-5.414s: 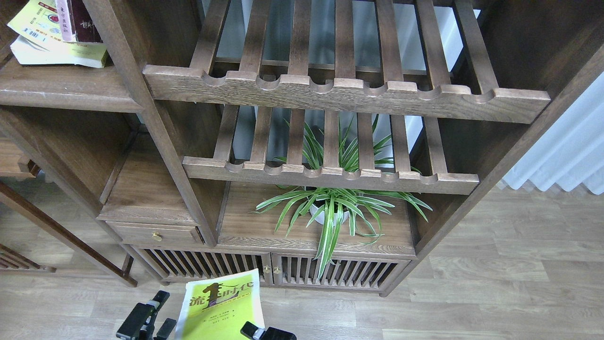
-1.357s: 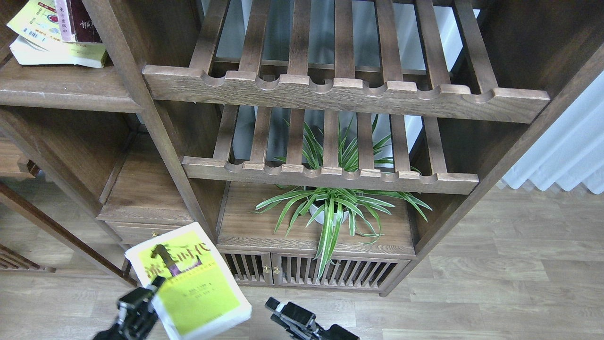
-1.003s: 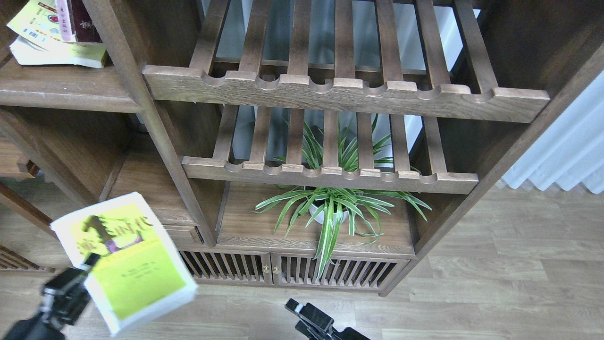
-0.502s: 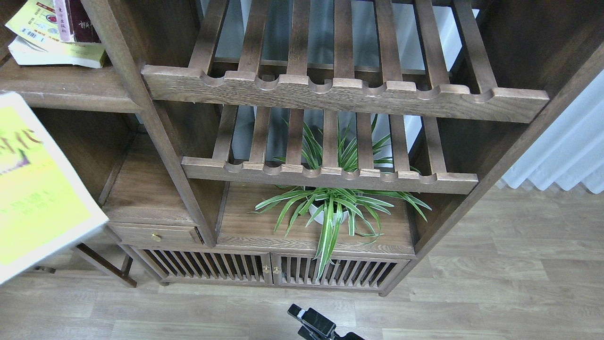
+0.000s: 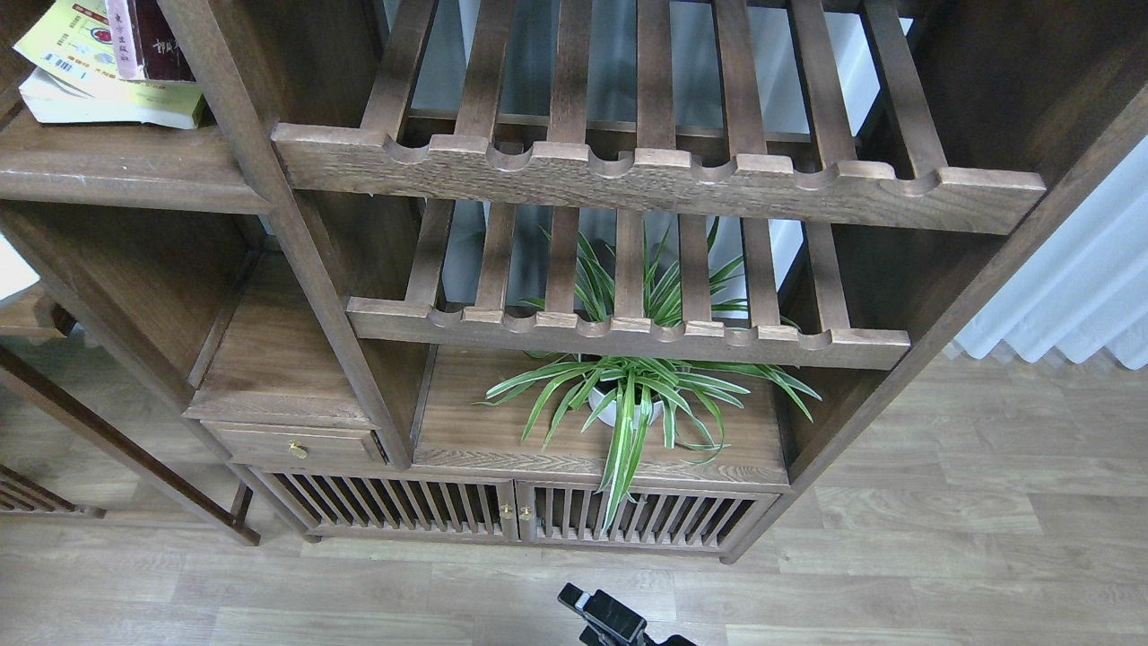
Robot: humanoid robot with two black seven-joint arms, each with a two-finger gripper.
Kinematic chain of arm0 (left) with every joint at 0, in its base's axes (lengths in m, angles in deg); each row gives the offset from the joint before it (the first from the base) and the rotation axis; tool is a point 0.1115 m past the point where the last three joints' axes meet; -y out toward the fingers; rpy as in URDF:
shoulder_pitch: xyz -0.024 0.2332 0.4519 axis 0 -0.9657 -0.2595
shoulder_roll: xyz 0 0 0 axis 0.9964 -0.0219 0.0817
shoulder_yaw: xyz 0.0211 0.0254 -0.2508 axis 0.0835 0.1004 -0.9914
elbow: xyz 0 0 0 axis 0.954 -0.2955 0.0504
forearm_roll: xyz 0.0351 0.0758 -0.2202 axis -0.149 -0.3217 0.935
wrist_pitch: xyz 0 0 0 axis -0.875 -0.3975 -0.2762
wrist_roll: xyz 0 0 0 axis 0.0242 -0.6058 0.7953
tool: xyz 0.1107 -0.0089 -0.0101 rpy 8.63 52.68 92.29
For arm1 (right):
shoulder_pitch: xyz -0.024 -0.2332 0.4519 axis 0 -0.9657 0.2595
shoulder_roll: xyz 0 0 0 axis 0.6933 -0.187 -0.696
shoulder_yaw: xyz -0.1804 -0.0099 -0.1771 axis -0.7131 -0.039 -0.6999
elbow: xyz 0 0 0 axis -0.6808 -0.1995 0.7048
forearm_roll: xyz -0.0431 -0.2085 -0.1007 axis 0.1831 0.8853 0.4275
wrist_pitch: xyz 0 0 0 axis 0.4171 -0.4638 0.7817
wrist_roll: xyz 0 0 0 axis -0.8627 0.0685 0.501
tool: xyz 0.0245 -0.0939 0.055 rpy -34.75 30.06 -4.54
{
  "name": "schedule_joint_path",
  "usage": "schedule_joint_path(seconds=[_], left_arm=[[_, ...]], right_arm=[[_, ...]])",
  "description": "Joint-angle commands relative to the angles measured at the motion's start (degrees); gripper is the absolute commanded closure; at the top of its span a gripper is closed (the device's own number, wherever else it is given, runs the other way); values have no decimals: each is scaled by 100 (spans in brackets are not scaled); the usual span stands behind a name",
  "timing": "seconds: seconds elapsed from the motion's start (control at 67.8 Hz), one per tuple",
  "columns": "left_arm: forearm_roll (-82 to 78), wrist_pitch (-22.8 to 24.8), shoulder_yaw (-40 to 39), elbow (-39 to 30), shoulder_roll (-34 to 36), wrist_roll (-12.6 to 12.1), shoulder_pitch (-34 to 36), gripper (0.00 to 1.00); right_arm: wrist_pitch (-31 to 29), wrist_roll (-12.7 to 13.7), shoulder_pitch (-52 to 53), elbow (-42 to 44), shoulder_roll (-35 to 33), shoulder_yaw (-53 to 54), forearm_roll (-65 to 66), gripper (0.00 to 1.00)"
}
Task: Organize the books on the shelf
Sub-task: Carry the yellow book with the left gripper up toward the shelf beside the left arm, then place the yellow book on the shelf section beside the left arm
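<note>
The books lie in a loose pile at the top left: a yellow-green-and-white paperback point(image 5: 85, 94) lies flat, and a maroon one point(image 5: 160, 40) leans on top of it beside a pink spine point(image 5: 120, 36). They rest on the shelf point(image 5: 126, 170), a solid dark-brown board with a straight front edge. A white corner point(image 5: 11, 269) pokes in at the left edge, below that board. My right gripper point(image 5: 608, 617) shows as a small dark tip at the bottom edge, far below the books, and its fingers cannot be told apart. My left gripper is out of view.
Two slatted racks with scalloped front rails point(image 5: 646, 179) point(image 5: 628, 336) fill the middle of the unit. A spider plant in a white pot point(image 5: 628, 399) stands on the lower board, above slatted cabinet doors point(image 5: 511, 516). A small drawer point(image 5: 291, 444) sits at lower left. White curtain point(image 5: 1076, 287) hangs at right.
The yellow-green book held up by my left arm swept up and to the left out of the picture, leaving only a white corner at the left edge. My right gripper stayed at the bottom edge.
</note>
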Motion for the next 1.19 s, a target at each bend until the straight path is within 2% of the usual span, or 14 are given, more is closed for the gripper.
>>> schedule_joint_path(seconds=[0.0,0.103,0.339,0.59,0.841,1.033,1.18], left_arm=[[-927,0,13,269,16,-241,908,92],[-1350,0,13,463,16,-484,1515,92],[-1719,0,164,1051,16,-484,2912,92],[-2281,0,682,1588,16,-484,3757,92],[-2615,0,1342,2300,51,-484,4556,92],[-2914,0,2088,2932,253,-484,5549,92],[-2994,0,2572,3249,280,-484,5980,92]], right_arm=[[0,-2,-11,-11,0,4,-18,0],[0,-11,-11,-11,0,21,-18,0],[0,-11,-55,-11,0,30,-18,0],[0,-2,-46,-38,0,30,-18,0],[0,-11,-82,-55,0,39,-26,0],[0,-11,-143,-64,0,39,-18,0],[0,-11,-240,-64,0,48,-26,0]])
